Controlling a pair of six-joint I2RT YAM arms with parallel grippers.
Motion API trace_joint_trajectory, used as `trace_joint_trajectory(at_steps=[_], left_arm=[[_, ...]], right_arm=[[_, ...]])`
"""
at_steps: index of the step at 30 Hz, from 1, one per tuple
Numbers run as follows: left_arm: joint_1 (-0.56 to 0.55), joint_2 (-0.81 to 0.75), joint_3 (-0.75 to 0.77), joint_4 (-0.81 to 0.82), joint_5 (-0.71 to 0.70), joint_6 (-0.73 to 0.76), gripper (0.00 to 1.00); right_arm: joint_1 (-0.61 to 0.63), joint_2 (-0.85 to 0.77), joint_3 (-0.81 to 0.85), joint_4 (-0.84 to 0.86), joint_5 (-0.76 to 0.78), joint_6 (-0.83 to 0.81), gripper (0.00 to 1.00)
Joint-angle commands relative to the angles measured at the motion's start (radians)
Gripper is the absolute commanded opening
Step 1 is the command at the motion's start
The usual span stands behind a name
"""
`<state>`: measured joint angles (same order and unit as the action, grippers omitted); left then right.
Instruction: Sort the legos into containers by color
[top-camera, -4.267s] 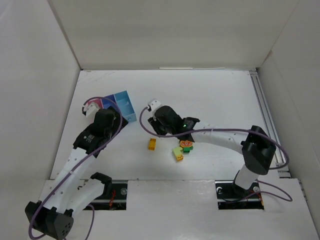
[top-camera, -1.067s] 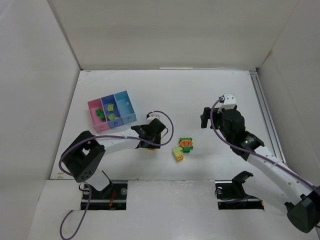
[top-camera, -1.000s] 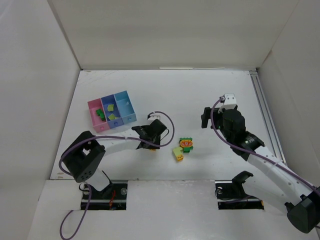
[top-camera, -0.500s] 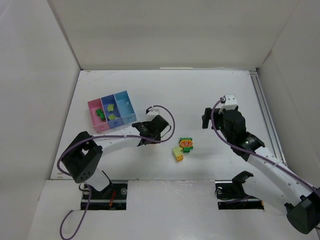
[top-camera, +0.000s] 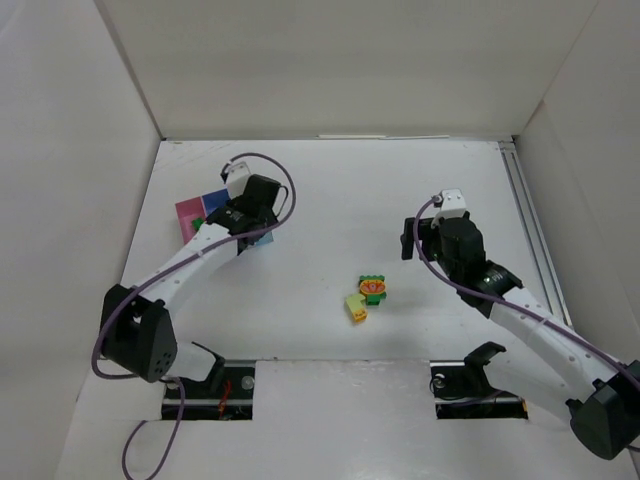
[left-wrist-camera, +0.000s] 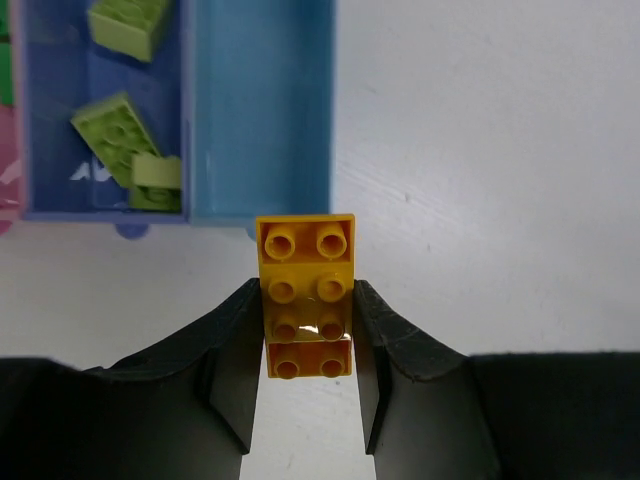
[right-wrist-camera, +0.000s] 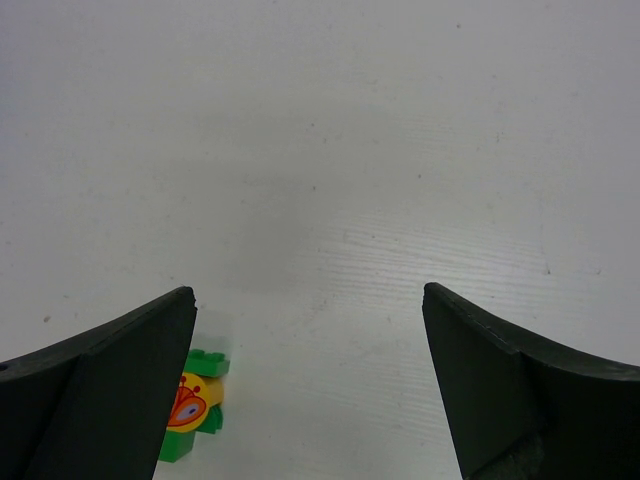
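Left wrist: green legos (left-wrist-camera: 112, 124) in container (left-wrist-camera: 186, 100)

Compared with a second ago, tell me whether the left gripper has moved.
Yes. The left gripper, holding an orange brick, went up-left in the top view, from near the brick stack to the containers.

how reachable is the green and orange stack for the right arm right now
Probably yes: the right claw is open and empty, the stack lies on the table near it, and nothing stands between them.
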<state>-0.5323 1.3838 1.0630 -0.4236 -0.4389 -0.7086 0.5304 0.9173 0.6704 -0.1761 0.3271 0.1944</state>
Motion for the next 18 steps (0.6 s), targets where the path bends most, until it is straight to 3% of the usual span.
trace_joint_trajectory(at_steps=[1,9,18], left_arm=[[0.075,0.014,0.067,-0.026,-0.044,-0.011,0.18],[0.133,0.161,0.225,-0.070,-0.121,-0.038,0.18],[0.180,0.195,0.238,-0.060,-0.098,-0.026,0.18]], right_arm=[[-0.006,0.005,0.009,0.017,-0.020,-0.018,1.00],[-0.006,0.005,0.009,0.017,-0.011,-0.018,1.00],[-0.006,-0.005,0.009,0.007,0.009,-0.018,1.00]])
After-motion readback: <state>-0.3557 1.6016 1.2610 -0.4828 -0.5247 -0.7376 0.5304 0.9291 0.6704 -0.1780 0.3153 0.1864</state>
